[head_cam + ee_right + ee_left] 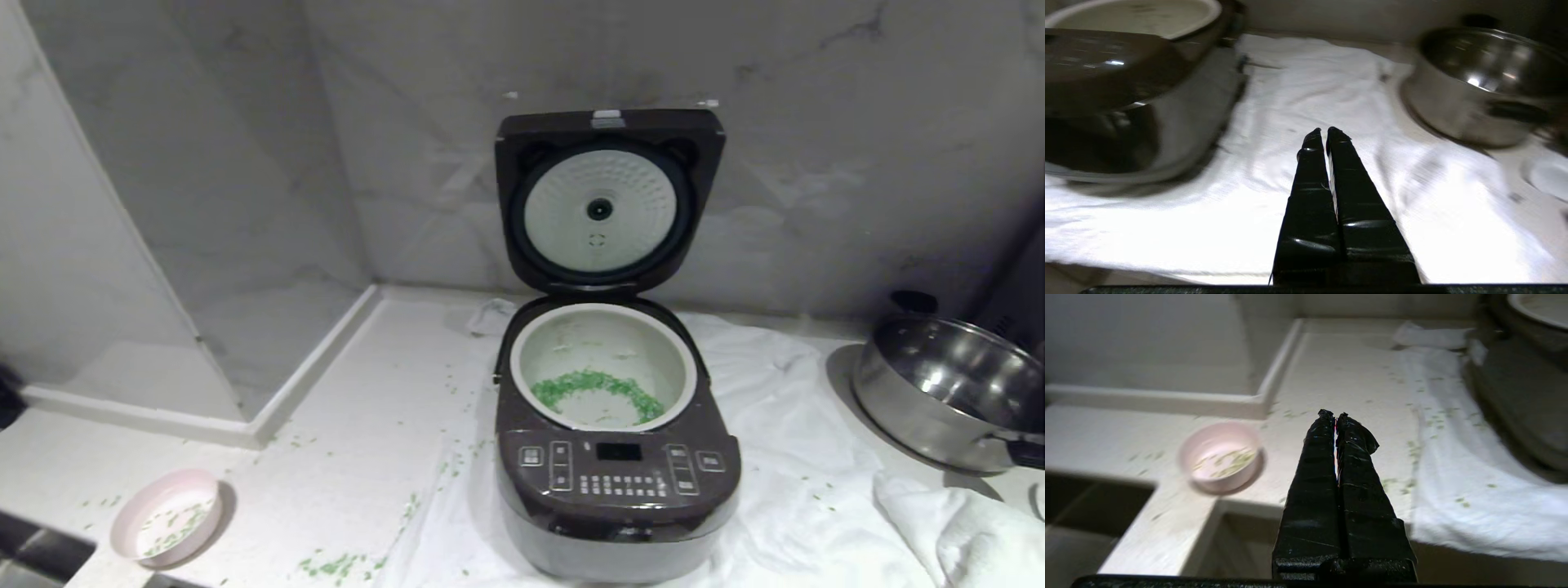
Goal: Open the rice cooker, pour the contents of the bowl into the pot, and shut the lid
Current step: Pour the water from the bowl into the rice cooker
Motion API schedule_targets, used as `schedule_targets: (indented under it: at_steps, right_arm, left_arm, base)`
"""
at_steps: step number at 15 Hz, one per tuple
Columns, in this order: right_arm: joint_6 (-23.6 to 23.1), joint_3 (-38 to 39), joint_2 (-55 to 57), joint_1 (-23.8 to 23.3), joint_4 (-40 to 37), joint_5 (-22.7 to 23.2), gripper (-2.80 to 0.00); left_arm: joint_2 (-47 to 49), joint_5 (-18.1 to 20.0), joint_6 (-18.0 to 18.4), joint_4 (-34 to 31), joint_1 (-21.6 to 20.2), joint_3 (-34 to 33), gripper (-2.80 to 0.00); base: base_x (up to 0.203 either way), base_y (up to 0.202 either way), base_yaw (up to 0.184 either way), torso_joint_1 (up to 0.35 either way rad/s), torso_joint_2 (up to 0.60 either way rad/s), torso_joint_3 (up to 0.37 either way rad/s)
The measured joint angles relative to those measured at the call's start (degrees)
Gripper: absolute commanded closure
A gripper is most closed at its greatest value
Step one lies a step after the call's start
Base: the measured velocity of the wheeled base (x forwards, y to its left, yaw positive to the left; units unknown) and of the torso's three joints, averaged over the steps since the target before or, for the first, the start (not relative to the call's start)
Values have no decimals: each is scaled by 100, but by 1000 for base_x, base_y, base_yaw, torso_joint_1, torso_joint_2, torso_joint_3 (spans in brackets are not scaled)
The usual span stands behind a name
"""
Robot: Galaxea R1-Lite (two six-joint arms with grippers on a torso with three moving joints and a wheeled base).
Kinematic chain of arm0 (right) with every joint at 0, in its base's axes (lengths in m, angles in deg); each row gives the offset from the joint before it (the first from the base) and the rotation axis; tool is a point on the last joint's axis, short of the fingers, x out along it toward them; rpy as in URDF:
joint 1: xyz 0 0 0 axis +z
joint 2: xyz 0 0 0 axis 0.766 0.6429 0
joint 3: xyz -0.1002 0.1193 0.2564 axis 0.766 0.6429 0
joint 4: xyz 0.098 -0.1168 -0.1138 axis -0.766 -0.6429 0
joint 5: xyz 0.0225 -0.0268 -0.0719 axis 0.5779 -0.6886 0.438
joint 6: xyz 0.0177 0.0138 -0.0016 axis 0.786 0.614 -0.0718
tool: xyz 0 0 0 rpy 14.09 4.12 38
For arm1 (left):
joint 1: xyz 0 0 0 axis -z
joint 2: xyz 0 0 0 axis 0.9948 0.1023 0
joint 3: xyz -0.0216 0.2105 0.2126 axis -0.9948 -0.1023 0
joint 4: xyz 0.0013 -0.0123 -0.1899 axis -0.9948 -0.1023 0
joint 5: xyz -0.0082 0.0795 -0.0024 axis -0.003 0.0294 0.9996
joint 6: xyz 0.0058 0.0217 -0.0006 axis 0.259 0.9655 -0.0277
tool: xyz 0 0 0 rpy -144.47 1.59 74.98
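The dark brown rice cooker [618, 474] stands on a white cloth with its lid [608, 200] swung up, showing the white dimpled disc. Green contents [598, 385] lie in a crescent inside the pale pot [522, 359]. The pink bowl [166, 518] sits upright at the counter's front left with a few green bits left in it; the left wrist view shows the bowl [1220, 456] too. My left gripper [1334, 414] is shut and empty, pulled back in front of the counter between bowl and cooker [1515, 388]. My right gripper [1322, 130] is shut and empty over the cloth, right of the cooker [1118, 90]. Neither arm shows in the head view.
A shiny steel pan [947, 392] with black handles stands at the right; it is the pan [1482, 85] in the right wrist view. A white cloth [816, 457] covers the counter's right half. Green bits are scattered on the counter [343, 457]. Marble walls close in the back and left.
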Motion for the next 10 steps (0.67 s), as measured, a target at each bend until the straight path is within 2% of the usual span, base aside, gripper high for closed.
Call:
schedule_targets:
  at_steps: [5,9,10]
  right_arm:
    - [23,0,0,2,16,-13,0]
    - [20,0,0,-2,14,-11,0]
    - [20,0,0,-4,11,-11,0]
  left_arm:
    - [0,-1,0,-10,0,0,0]
    - [1,-11,-15,-7,2,0,0]
    - [1,-14,-17,-12,0,0,0]
  base:
    - [1,6,-153,3,3,2]
    - [0,0,-16,2,1,0]
    - [103,4,3,-3,5,3]
